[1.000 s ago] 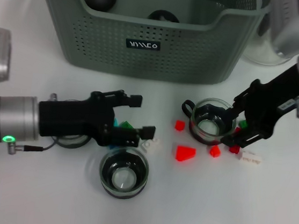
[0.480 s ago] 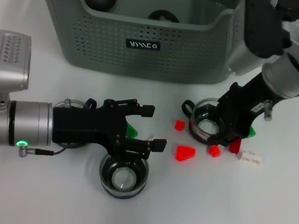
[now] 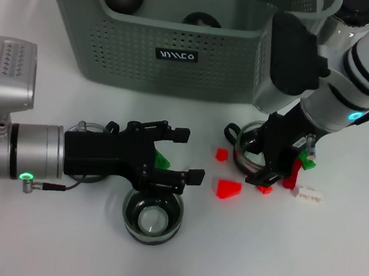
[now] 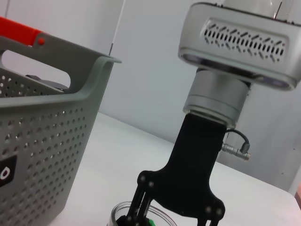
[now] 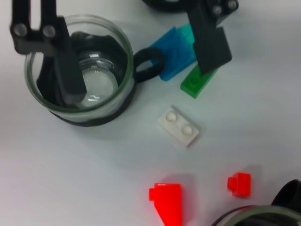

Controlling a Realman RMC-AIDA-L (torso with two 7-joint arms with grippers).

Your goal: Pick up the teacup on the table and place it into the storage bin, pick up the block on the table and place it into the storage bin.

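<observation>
Right tool (image 3: 270, 162) lower over teacup (image 3: 253, 154)

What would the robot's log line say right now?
left claw: open, by near cup | right claw: at far cup rim | cups on table, outside bin

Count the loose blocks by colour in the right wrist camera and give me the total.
Red blocks: 2
White block: 1
Green block: 1
Blue block: 1
Total: 5
</observation>
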